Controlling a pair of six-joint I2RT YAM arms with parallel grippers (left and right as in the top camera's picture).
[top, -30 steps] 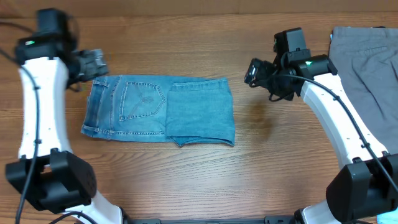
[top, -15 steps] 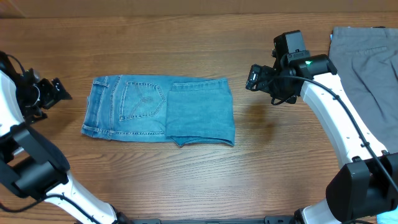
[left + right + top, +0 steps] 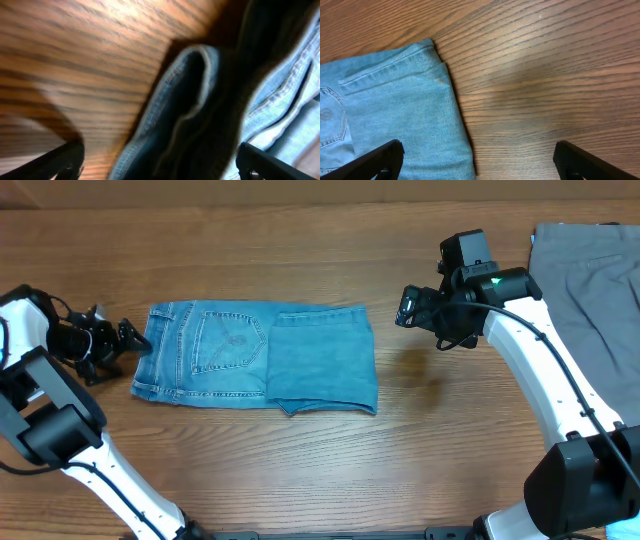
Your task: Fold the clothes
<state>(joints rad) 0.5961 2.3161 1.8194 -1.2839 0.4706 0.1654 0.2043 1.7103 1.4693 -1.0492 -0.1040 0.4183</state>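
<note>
One pair of folded jeans [image 3: 255,358] lies left of centre on the bench [image 3: 330,470], left jaws at its waistband end, right jaws just off its other end. Left wrist, blurred: jaws spread wide, denim edge between them, contact unclear. Right wrist: jaws spread wide, holding nothing, jeans corner ahead.

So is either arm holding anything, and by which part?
Nothing is held. The left gripper, jaws open, sits at the waistband end of the jeans; the right gripper, jaws open, hovers beside them.
</note>
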